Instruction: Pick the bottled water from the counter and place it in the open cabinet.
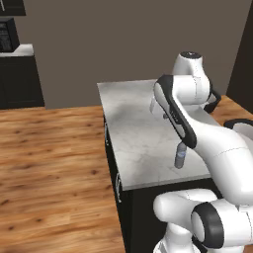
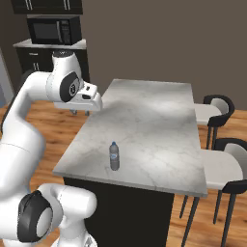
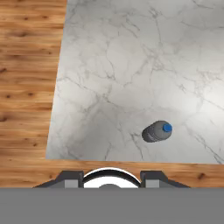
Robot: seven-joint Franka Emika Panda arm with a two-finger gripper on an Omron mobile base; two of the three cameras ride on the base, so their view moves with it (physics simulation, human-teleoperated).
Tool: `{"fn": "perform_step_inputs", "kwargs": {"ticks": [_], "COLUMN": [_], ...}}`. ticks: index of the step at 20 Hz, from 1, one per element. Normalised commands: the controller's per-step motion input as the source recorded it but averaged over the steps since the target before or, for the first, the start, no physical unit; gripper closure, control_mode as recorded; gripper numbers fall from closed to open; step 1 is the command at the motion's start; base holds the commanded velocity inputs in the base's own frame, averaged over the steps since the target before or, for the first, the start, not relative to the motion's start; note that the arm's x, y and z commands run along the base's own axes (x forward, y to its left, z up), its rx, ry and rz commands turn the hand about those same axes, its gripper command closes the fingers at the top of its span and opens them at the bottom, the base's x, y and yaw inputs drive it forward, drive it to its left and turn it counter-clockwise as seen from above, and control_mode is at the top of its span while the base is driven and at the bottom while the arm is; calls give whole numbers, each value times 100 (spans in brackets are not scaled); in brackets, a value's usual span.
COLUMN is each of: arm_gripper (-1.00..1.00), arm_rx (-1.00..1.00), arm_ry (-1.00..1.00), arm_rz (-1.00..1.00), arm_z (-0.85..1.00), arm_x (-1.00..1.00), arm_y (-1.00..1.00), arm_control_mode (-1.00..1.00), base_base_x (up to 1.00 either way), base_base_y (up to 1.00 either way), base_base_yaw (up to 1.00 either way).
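Note:
The bottled water [image 2: 114, 157] stands upright on the marble counter [image 2: 154, 111], close to its near edge, a small clear bottle with a blue cap. In the left base view the bottled water [image 1: 180, 158] is partly behind my forearm. From above, the hand view shows the bottled water [image 3: 156, 132] on the counter [image 3: 131, 65], right of centre. My gripper [image 2: 79, 112] hangs over the counter's left edge, well above and to the left of the bottle. Its fingertips [image 3: 72, 177] stand wide apart with nothing between them, so the gripper [image 3: 111, 177] is open. The open cabinet is out of view.
A black microwave [image 2: 53, 30] sits on a narrow ledge at the back left, under dark closed cabinets [image 2: 46, 6]. Two black-framed stools [image 2: 217, 108] stand along the counter's right side. Wood floor [image 1: 49, 173] lies left of the counter.

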Motion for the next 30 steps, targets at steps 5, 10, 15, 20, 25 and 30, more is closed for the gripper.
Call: {"fn": "perform_step_inputs", "kwargs": {"ticks": [5, 10, 15, 20, 25, 30], "arm_gripper": [-100, -100, -100, -100, -100, -100], "arm_rx": [2, 0, 0, 0, 3, 0], "arm_ry": [-8, -18, -23, -5, 1, 0], "arm_rz": [-2, -13, -6, 9, 24, 31], "arm_z": [0, 0, 0, -8, 0, -7], "arm_x": [-33, -52, -23, 1, -1, -5], "arm_y": [-30, -39, -38, -45, -71, -87], "arm_control_mode": [-100, -100, -100, -100, -100, -100], "base_base_x": [0, 0, 0, 0, 0, 0], "base_base_y": [0, 0, 0, 0, 0, 0], "base_base_yaw": [0, 0, 0, 0, 0, 0]}}
